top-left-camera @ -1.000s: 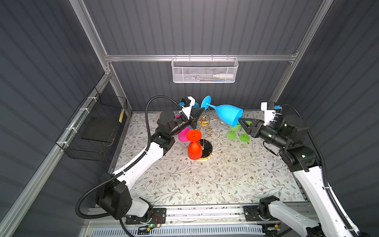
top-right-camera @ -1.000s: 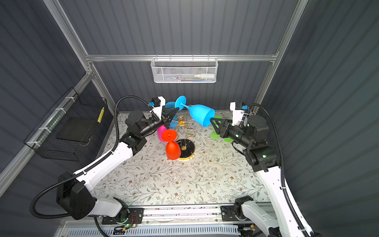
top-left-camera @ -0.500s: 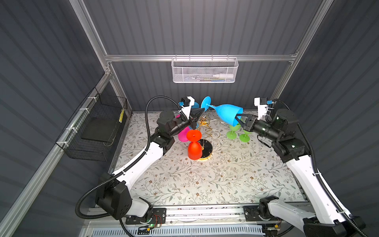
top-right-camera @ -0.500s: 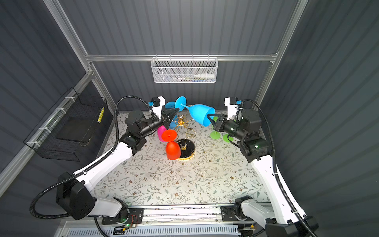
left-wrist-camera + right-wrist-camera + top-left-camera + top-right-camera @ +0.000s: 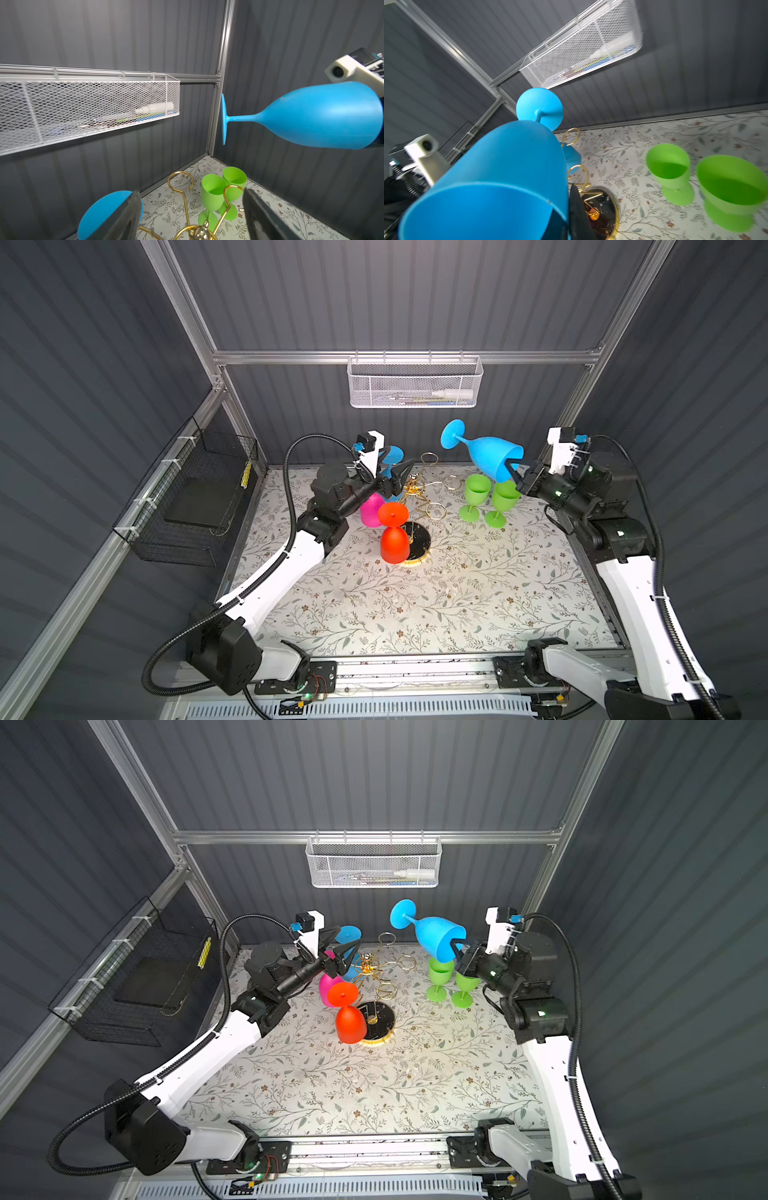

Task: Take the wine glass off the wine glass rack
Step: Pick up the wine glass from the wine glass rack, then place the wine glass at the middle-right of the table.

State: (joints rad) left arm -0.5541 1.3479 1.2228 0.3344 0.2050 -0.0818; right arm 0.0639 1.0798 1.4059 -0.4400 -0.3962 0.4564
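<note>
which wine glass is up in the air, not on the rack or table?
The blue wine glass, held sideways by its rim in the right gripper. Others hang on the wine glass rack or stand on the table.

Lighting: we record even overhead light, brightest on the floral tabletop (image 5: pixel 415 605); the ribbed walls (image 5: pixel 415 302) are dim.
Shadows: short, soft.
Glare: we note a glint on the wine glass rack (image 5: pixel 420 547) at its base rim.
Distortion: frame posts (image 5: pixel 183 306) splay towards the edges in both top views.
Blur: in the right wrist view we find the mesh basket (image 5: pixel 581 54) and green glasses (image 5: pixel 733 187) smeared, and the blue wine glass (image 5: pixel 500 170) soft.
</note>
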